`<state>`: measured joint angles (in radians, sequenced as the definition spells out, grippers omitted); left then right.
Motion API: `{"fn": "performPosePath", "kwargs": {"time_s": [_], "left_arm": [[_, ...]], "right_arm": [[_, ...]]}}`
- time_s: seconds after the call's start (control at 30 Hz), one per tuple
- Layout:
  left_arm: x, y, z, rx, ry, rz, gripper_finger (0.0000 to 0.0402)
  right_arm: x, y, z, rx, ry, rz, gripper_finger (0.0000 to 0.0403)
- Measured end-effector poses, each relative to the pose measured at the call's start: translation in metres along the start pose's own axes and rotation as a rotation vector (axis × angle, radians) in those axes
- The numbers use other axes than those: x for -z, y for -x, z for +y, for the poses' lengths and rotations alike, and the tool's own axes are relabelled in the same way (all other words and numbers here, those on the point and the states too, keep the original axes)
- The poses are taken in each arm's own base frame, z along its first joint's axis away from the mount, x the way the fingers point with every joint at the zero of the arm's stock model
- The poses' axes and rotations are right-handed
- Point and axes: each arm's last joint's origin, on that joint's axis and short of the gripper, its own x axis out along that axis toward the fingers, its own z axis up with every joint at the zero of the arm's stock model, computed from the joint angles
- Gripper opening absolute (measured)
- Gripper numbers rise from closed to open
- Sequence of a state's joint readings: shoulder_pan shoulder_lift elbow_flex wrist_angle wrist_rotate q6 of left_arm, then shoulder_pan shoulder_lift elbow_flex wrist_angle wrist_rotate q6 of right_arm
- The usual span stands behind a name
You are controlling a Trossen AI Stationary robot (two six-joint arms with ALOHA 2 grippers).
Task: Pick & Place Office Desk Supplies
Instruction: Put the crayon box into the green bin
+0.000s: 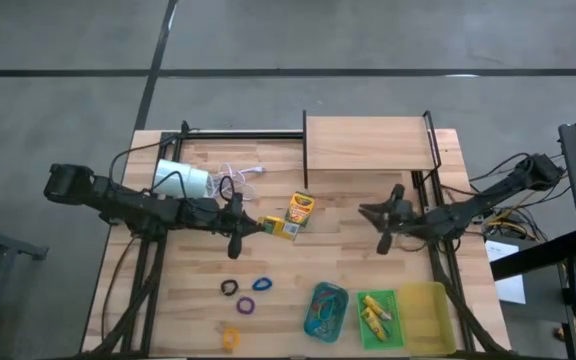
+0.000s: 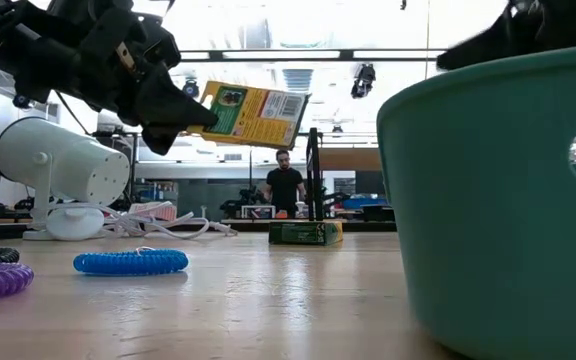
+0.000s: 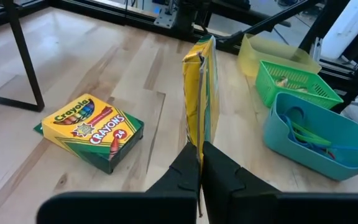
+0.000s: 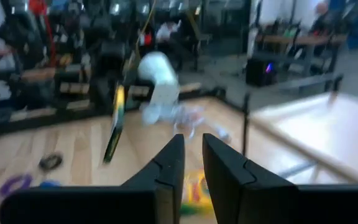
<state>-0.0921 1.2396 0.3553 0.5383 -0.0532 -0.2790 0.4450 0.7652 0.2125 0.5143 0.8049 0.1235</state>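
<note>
Left gripper (image 3: 200,163) clamped on edge of a crayon box (image 3: 199,93), carried on edge, clear of the table (image 1: 198,275), near centre. Second crayon box (image 1: 299,209) flat on the wood just beside the carried one. Right gripper (image 1: 383,231) moving over right half of table, nothing between its fingers, which stand slightly apart.

Step in hand, as judged: hold the box out near table centre. Trays along the front edge at right: teal tray (image 1: 326,310) with loops, green tray (image 1: 378,318) with yellow pieces, yellow tray (image 1: 428,312) apparently bare. Destination not certain.

To do well: keep pinch firm, since grip sits at one narrow end and box could pivot. Hold steady before letting go.

Held box: thin, yellow face with green border, printed panel visible from low view, tilted slightly. Flat box reads "Crayola Crayons 24".

Loops: blue loop (image 1: 261,284), black loop (image 1: 229,288), purple loop (image 1: 245,305) on front left.
</note>
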Motion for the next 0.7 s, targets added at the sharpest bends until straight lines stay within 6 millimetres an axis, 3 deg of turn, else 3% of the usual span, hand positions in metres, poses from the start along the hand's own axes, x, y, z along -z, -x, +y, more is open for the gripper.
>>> {"fn": "performPosePath", "kwargs": {"time_s": [0.23,0.37,0.47,0.7], "left_arm": [[-0.004,0.000,-0.002,0.018,-0.016,-0.044,0.0008],[-0.010,-0.001,-0.006,0.043,-0.035,-0.054,0.0008],[-0.017,-0.006,-0.016,0.074,-0.145,-0.066,0.0008],[-0.042,-0.036,-0.044,0.136,-0.334,-0.095,0.0008]], "right_arm": [[-0.022,0.018,-0.017,0.023,0.006,-0.128,0.0054],[-0.020,0.021,-0.020,0.024,0.029,-0.116,0.0054],[-0.018,0.021,-0.020,0.028,0.046,-0.109,0.0054],[-0.016,0.020,-0.020,0.028,0.053,-0.101,0.0054]]}}
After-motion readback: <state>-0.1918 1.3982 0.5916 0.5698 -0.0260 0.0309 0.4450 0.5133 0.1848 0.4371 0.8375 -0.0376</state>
